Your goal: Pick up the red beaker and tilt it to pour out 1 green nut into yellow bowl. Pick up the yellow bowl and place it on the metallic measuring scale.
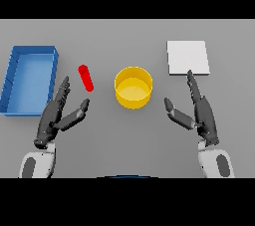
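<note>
Grey desk (124, 140) is carrying all items in the head view. Red beaker (86, 78) is standing upright left of centre, apart from the yellow bowl (133, 87), which is sitting upright at the middle, mouth up and ready to receive a pour. No green nut is showing. Metallic measuring scale (187, 57) is lying flat at the far right, within the right arm's reach. Blue tray (29, 78) is occupying the far left. Left hand (56, 115) is hovering just short of the beaker, fingers straight and spread, holding nothing. Right hand (200, 113) is likewise spreading open and empty, fingertips near the scale's front edge.
</note>
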